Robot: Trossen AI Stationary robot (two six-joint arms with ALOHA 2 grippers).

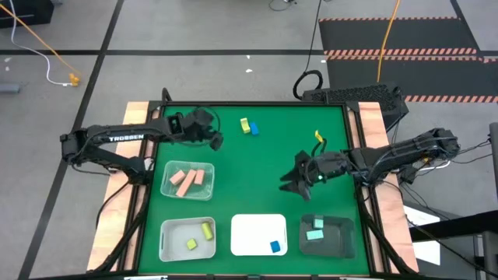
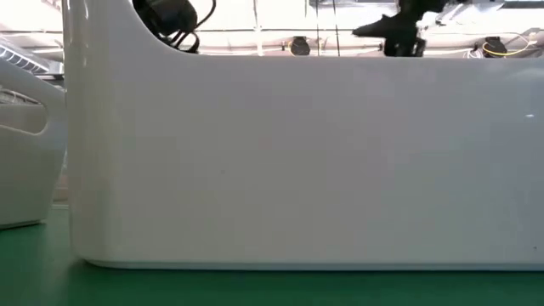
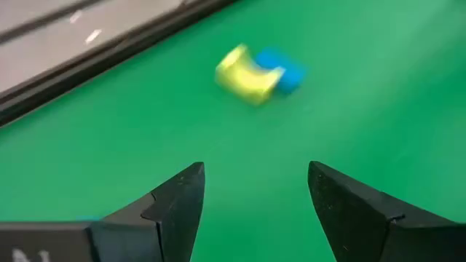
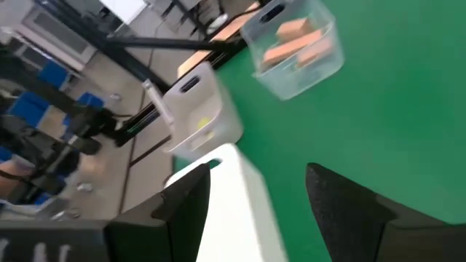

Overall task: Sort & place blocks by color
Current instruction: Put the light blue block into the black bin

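Sorting is well advanced but not complete. Four trays sit along the near part of the green table (image 1: 257, 167). The clear tray (image 1: 187, 180) by the left edge holds the salmon-pink blocks (image 1: 190, 179). The clear tray at the near-left corner (image 1: 187, 239) holds two yellow-green blocks (image 1: 207, 230). The white tray (image 1: 259, 235) at the near edge holds one blue block (image 1: 275, 246). The dark tray (image 1: 327, 236) at the near-right corner holds the pale mint blocks (image 1: 314, 232).

Remaining work, judged from the layout: two blocks lie loose on the table. A yellow-green block (image 1: 244, 124) and a blue block (image 1: 254, 129) touch each other near the far edge.

The left gripper (image 1: 212, 137) hovers near the far-left corner, jaws spread and empty, aimed at the touching pair. The right gripper (image 1: 294, 178) hangs over the table's right half, jaws spread and empty.

Limits of observation: the low view is almost wholly blocked by the white tray's wall. The left wrist view blurs the loose pair. The exact count of salmon-pink and mint blocks can be confirmed, since each piece can be seen. The yellow piece on the right arm is too small to tell its shape.
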